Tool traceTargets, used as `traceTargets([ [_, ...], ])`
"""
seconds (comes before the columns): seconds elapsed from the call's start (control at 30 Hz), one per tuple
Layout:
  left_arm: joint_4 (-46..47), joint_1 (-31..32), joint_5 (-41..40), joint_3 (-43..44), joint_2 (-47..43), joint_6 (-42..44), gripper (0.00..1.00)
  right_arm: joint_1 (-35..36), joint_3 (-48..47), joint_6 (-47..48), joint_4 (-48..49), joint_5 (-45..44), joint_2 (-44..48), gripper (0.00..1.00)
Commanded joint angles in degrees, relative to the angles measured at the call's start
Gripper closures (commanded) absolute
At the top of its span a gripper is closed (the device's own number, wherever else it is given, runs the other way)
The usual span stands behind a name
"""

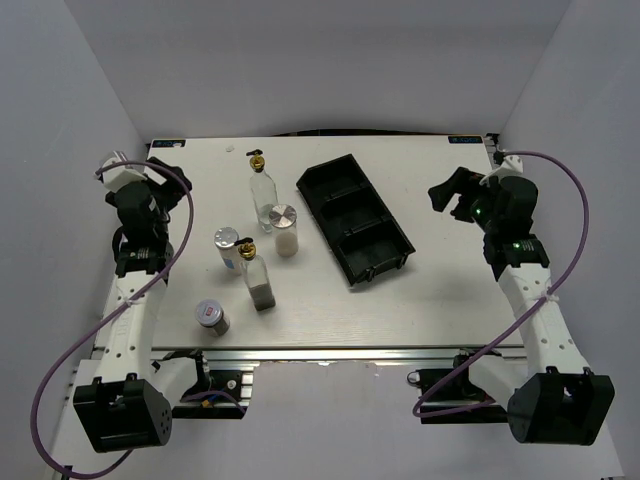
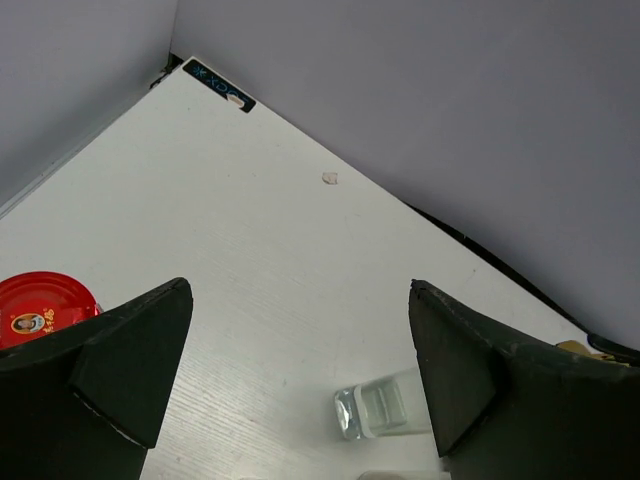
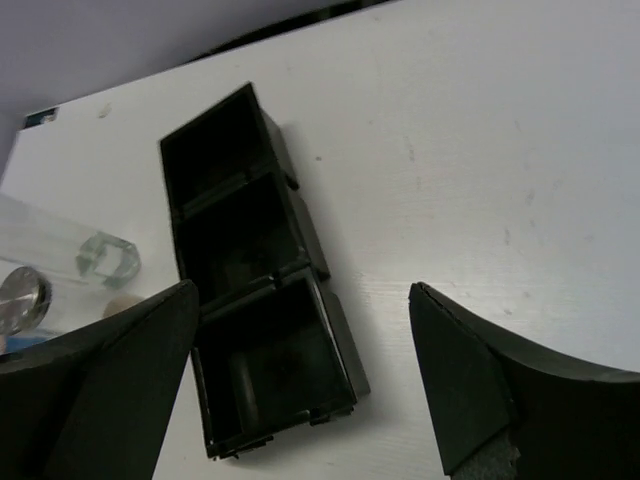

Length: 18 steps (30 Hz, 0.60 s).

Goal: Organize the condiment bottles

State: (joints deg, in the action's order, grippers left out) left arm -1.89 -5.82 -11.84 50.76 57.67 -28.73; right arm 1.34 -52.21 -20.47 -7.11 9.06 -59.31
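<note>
Two tall clear glass bottles with gold spouts stand left of centre, one at the back (image 1: 263,196) and one nearer (image 1: 259,278). A silver-lidded jar (image 1: 286,229) stands between them. Another silver-lidded jar (image 1: 227,247) and a small jar (image 1: 211,316) stand further left. A red-capped jar (image 2: 42,306) shows only in the left wrist view, beside the left finger. My left gripper (image 1: 166,176) is open and empty at the far left; in its own view (image 2: 300,288) a glass bottle base (image 2: 375,410) lies ahead. My right gripper (image 1: 450,196) is open and empty, right of the tray, and so in its own view (image 3: 300,288).
A black three-compartment tray (image 1: 354,218) lies diagonally right of centre, its compartments empty; it also shows in the right wrist view (image 3: 250,300). White walls enclose the table on the left, back and right. The table's far left corner (image 2: 215,80) is near the left gripper.
</note>
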Motion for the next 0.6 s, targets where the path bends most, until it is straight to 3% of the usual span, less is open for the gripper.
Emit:
traceTargets([
  [0.0,0.57,0.29,3.30,-1.37,-0.98,1.13,0.02,-0.20,3.93,0.96,14.18,11.39,2.26,0.10],
  [0.07,0.66,0.29,3.92,-1.72,-0.89,1.92,0.02,-0.11,5.53,0.87,19.22,20.68,1.74,0.11],
  [0.17,1.36,0.29,5.50,-2.77,-1.33,2.71,0.02,4.00,3.53,2.79,21.36,25.30,-2.20,0.11],
  [0.33,3.73,0.29,9.37,-5.14,-1.42,3.77,0.02,21.99,-9.19,18.17,15.47,22.22,-14.06,0.11],
  [0.43,3.65,0.29,11.30,-6.28,-1.33,4.91,0.02,27.11,-18.06,23.69,14.76,25.48,-22.41,0.11],
  [0.57,3.91,0.29,10.87,-7.08,-1.07,4.91,0.02,32.57,-30.10,27.49,12.92,19.97,-34.34,0.11],
])
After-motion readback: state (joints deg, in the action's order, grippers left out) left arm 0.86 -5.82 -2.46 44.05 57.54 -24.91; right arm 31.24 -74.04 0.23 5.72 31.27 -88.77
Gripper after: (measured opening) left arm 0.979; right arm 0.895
